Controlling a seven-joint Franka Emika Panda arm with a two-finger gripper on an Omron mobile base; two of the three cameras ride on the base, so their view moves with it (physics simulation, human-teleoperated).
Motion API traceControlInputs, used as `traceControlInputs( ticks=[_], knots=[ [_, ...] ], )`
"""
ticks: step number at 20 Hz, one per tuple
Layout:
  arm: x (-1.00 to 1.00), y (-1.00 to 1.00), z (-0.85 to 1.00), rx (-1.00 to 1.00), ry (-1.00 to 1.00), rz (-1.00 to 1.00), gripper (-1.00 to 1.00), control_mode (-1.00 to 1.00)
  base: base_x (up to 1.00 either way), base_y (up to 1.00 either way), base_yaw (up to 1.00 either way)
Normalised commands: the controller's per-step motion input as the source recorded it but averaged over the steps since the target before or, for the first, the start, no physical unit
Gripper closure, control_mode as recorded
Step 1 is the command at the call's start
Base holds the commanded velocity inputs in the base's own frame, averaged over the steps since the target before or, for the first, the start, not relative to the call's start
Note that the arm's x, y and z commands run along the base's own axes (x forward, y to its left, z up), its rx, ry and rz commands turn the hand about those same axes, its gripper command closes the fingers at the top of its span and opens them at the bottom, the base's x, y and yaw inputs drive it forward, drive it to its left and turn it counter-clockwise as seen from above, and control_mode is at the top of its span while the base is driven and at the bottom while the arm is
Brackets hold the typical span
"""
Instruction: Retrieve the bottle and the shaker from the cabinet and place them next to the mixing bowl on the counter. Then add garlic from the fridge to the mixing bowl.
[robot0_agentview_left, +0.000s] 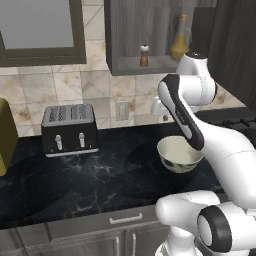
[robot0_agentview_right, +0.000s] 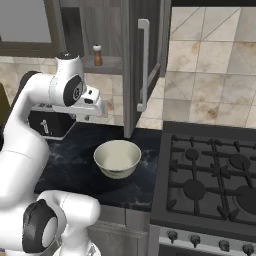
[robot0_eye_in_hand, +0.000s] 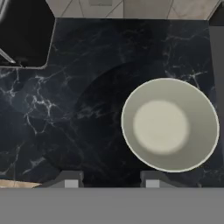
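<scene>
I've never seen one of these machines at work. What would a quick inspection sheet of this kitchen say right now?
Surface: black marble counter, nothing spilled.
Job's things: mixing bowl empty on the counter; bottle and shaker upright on the open cabinet shelf.
Clutter: toaster against the wall.
Grippers: gripper above the counter beside the bowl, jaws apart, holding nothing.
Cables: nothing seen.
Surroundings: gas stove right of the bowl, window, wall outlet.

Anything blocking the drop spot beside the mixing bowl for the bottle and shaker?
Nothing visible. The counter around the mixing bowl is bare on the toaster side. The bottle and shaker stand on the open cabinet shelf above; the gripper hovers over the counter.
</scene>
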Motion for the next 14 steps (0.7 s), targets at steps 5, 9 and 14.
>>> traceControlInputs(
  ticks=[5, 9, 14],
  knots=[
    [0.00, 0.04, 0.00, 0.00, -0.04, 0.00, -1.00, -1.00, 0.00, 0.00, 0.00],
    [0.01, 0.19, 0.14, 0.00, -0.24, 0.00, -1.00, -1.00, 0.00, 0.00, 0.00],
    [-0.01, 0.06, 0.32, 0.00, -0.27, -0.07, -1.00, -1.00, 0.00, 0.00, 0.00]
  ],
)
